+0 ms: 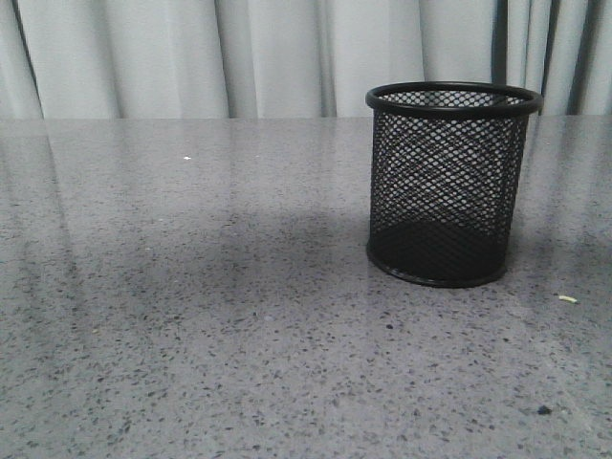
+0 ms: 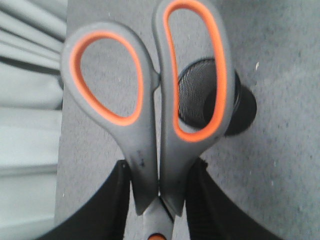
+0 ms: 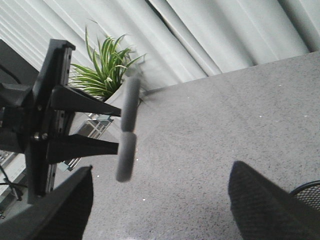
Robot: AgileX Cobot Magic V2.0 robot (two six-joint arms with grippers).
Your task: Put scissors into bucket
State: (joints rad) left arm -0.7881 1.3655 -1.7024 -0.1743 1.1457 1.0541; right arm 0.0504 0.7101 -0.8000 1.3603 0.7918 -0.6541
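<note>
Grey speckled counter (image 1: 191, 335) carries the bucket (image 1: 448, 186), upright and with nothing in it in the front view. Scissors (image 2: 150, 115) sit clamped in the left hand (image 2: 159, 200), both fingers pressed on the handle necks, loops pointing away, blades out of sight. Bucket mouth shows through 1 loop, well below. Right hand (image 3: 160, 200) spread apart, holding nothing. Grasp done; handover to the right hand, lowering and release remain

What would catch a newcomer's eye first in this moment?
The scissors fill the left wrist view, orange-lined handle loops outward, clamped in the left end effector, with the bucket seen behind them. In the front view the black mesh bucket stands upright and alone on the grey speckled table, right of centre.
</note>
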